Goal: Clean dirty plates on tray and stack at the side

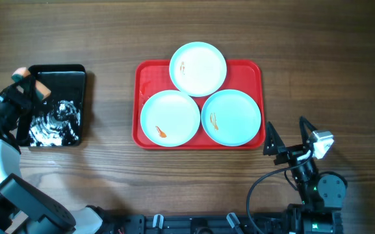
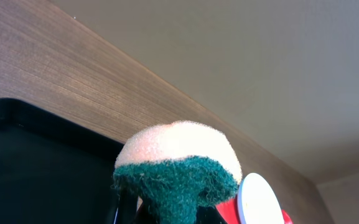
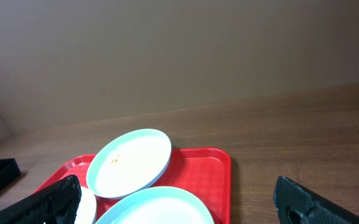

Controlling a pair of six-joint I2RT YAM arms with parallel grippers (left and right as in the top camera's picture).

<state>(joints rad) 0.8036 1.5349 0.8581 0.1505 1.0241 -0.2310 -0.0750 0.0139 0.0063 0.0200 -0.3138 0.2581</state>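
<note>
**Left pincer** [image 1: 31, 86]: pressed together on a sponge [image 2: 178, 163]. In the left wrist view the fingers are almost wholly hidden behind it. That view shows the sponge's make: a peach foam top over a green scouring face. Overhead, the sponge shows orange and green on both sides of the fingers, above the far left corner of the black tray [image 1: 57, 73]. Whether it touches the tray cannot be told.

**Black tray:** white suds [image 1: 57, 120] show in it overhead only. The left wrist view gives a plain dark surface, cut off by the frame.

**Right pincer** [image 1: 289, 135]: spread wide and holding nothing, over the bare bench [image 1: 343, 65] just off the near right corner of the red tray [image 1: 138, 97]. In its own wrist view only two dark fingertips [image 3: 55, 200] appear, cut by the lower edge.

**Plates** [image 1: 197, 68]: three lie close together in the red tray, the far one overhanging the far rim. Overhead, each bears a small orange smear. The right wrist view shows the far plate whole with faint marks, while the two near plates are cropped. The left wrist view catches only one plate's edge and a scrap of red.
</note>
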